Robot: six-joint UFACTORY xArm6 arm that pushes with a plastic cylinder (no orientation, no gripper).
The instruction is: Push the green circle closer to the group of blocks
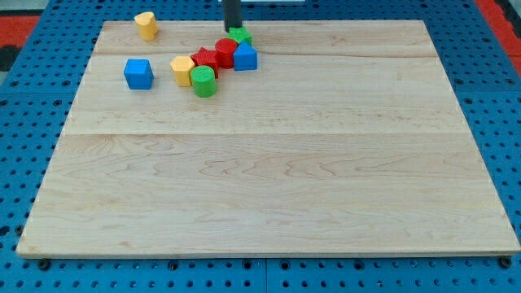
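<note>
The green circle (203,81) stands at the lower left of a tight group near the view's top, touching a yellow block (181,70) and a red star-shaped block (205,60). The group also holds a red round block (225,51), a blue block (245,57) and a green block (240,36). My tip (232,30) comes down from the view's top edge and ends just left of the green block, above the red round block. It is well above and right of the green circle.
A blue cube (138,73) sits alone left of the group. A yellow heart-shaped block (146,25) sits near the board's top left. The wooden board (269,179) lies on a blue perforated table.
</note>
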